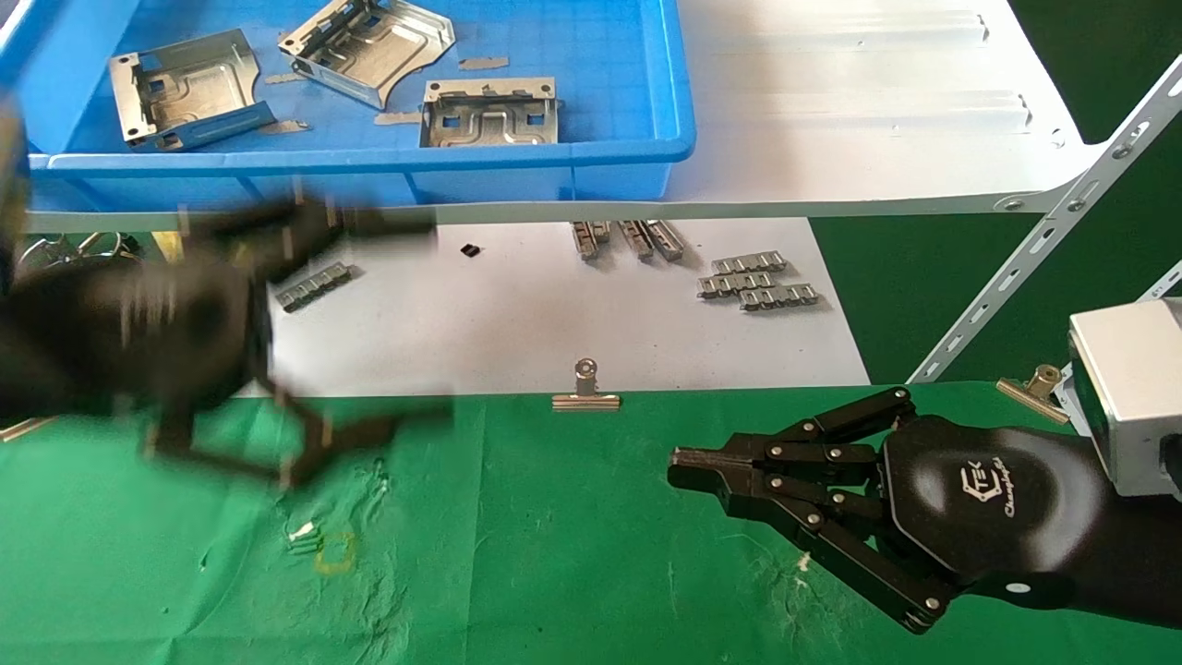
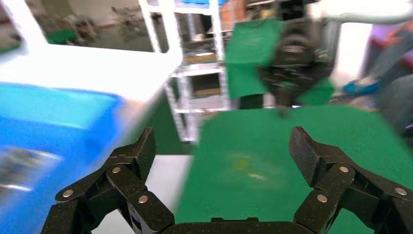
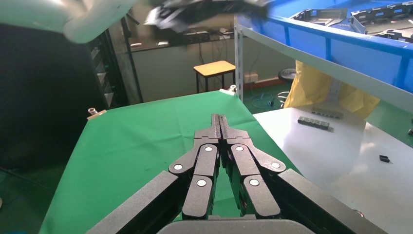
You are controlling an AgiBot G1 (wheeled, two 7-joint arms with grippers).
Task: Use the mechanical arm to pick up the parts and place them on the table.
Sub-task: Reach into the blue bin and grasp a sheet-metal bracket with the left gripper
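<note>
Blue bin (image 1: pixel 591 148) on the white metal shelf (image 1: pixel 831 120), with three parts inside: one part (image 1: pixel 185 88) at the robot's left, one part (image 1: pixel 369 42) tilted at the back, one part (image 1: pixel 489 115) near the front wall. Silvery stamped plates, with bent-up rims, square cut-outs and embossed channels. Also some thin grey scraps (image 1: pixel 482 64) on the bin floor.

Below the shelf, white board (image 1: pixel 554 314) with ridged grey metal strips (image 1: pixel 757 279) in small groups and one small black piece (image 1: pixel 470 249). Binder clip (image 1: pixel 585 388) at the edge between board and green table (image 1: pixel 554 554); second clip (image 1: pixel 1032 386) near the right wrist. Small yellow square outline (image 1: pixel 336 551) on the wrinkled cloth.

Left hand (image 1: pixel 305 342) blurred, above the board's left edge and the table, below the bin front. Fingers (image 2: pixel 129 170) spread wide apart, nothing between them. Right hand (image 1: pixel 683 466) well above the table at the right, fingers pressed together, empty.
</note>
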